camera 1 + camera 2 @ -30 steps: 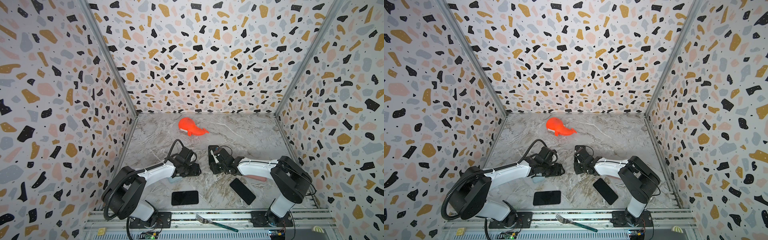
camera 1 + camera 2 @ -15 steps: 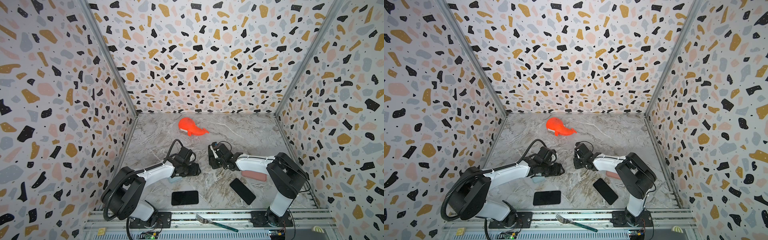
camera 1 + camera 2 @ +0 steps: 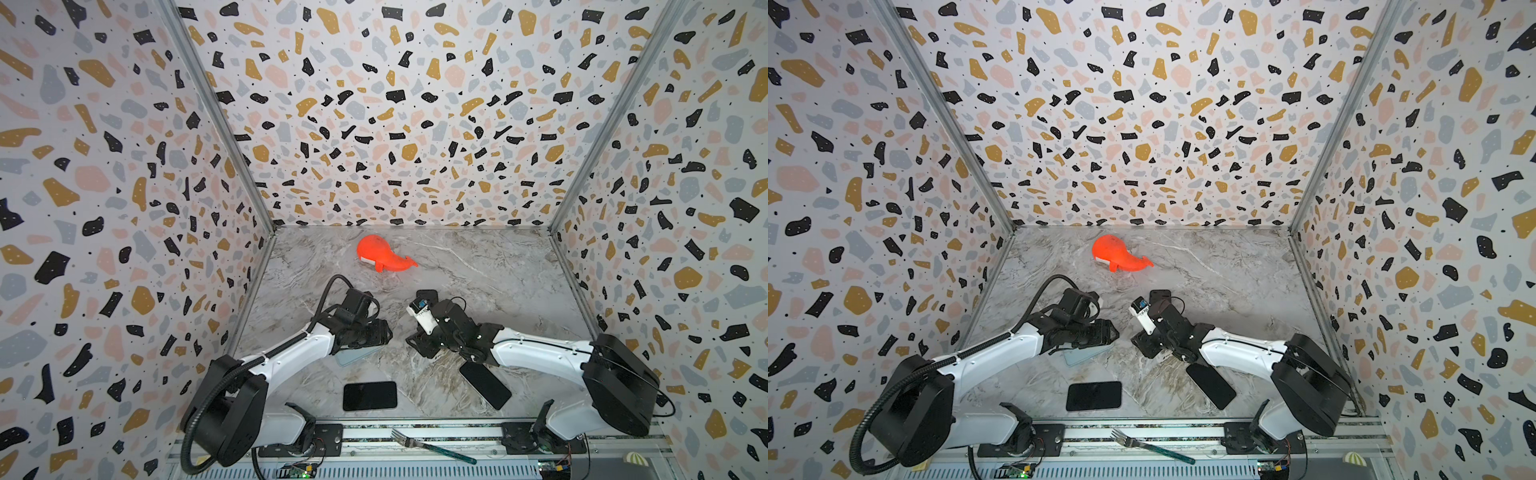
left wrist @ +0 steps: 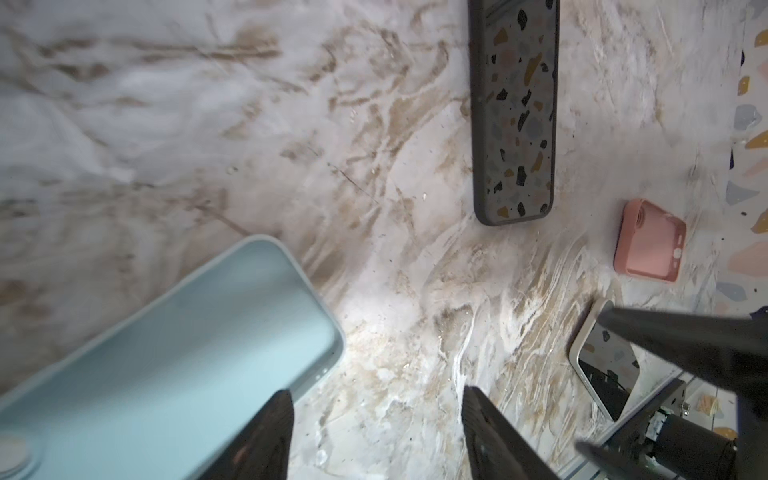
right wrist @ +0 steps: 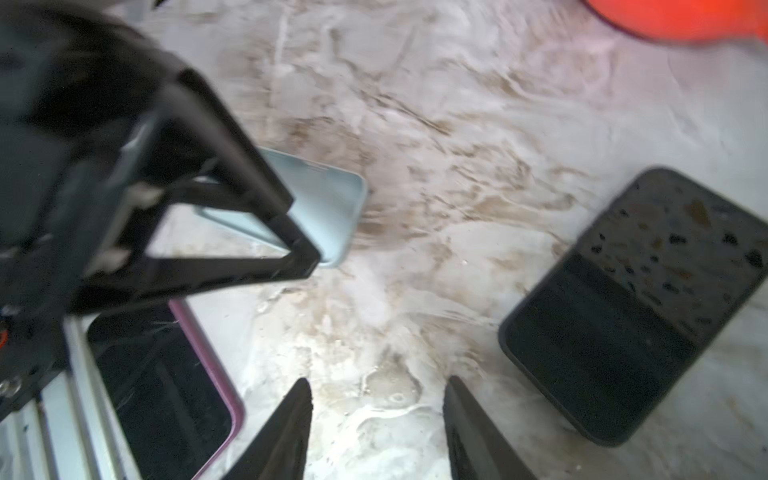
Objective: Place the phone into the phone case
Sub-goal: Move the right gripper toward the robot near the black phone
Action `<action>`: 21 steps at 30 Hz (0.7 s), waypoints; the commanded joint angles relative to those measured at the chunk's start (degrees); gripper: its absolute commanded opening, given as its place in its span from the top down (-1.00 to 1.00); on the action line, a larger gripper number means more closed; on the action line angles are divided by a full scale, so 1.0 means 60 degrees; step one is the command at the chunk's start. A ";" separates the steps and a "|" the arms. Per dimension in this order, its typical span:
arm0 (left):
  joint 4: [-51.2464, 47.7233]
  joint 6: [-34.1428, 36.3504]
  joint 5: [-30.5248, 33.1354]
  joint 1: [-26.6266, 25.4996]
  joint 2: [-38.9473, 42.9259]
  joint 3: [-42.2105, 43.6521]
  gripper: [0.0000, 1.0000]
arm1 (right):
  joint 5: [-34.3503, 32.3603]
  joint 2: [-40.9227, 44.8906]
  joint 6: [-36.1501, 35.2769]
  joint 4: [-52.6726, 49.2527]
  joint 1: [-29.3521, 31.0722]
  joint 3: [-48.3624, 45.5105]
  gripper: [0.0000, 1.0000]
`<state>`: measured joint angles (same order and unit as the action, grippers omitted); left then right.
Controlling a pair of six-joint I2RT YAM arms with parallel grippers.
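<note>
the light-blue case point(image 3: 353, 356) lies flat on the marble table point(image 3: 478, 282) at about 8 o'clock from the middle. its hollow side faces up, so a handset can be lowered straight into it. the left gripper point(image 4: 374, 392) hangs over the case with its jaws apart and only tabletop between them. one finger point(image 4: 266, 440) sits just beside the case's rim. from that placing, it looks posted there to steady the case rather than lift it.

the right gripper point(image 5: 379, 380) faces it across the middle, low, jaws parted and empty, which reads as a reach being lined up. three dark phones lie flat within its range. the front phone point(image 3: 370, 395) is at 6 to 7 o'clock near the front edge. the angled phone point(image 3: 484, 384) is at 5 o'clock, partly beneath the right arm point(image 3: 540, 353). which of them is meant for this case is hard to tell from here. none is in the case, so the insertion is not yet begun. the orange whale toy point(image 3: 382, 258) at 12 o'clock is well apart and plays no part.
</note>
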<state>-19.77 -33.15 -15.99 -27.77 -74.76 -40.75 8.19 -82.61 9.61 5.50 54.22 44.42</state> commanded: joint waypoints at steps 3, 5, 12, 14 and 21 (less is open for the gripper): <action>-0.0820 0.0599 -0.0073 0.1088 0.0403 0.0318 -0.29 | 0.0988 0.0614 -0.2706 0.1448 0.1121 -0.0727 -0.17; -0.0810 0.0508 -0.0093 0.1230 0.0434 0.0343 -0.29 | 0.1047 0.0702 -0.3443 0.2069 0.1672 -0.1011 -0.25; -0.0532 0.0185 -0.0415 0.1741 0.0236 0.0550 -0.31 | 0.1395 -0.0423 -0.4114 0.1913 0.2734 -0.0198 -0.34; -0.0494 0.0225 -0.0573 0.2099 0.0297 0.0632 -0.35 | 0.1295 -0.0841 -0.4125 0.1936 0.2955 -0.0003 -0.37; -0.0593 0.0321 -0.0777 0.2983 0.0594 0.0659 -0.52 | 0.1566 -0.1894 -0.4073 0.2331 0.3268 0.0337 -0.46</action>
<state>-23.20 -31.73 -19.07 -10.61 -72.64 -37.08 16.49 -93.19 -14.04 18.68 73.45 43.70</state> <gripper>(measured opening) 0.761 0.728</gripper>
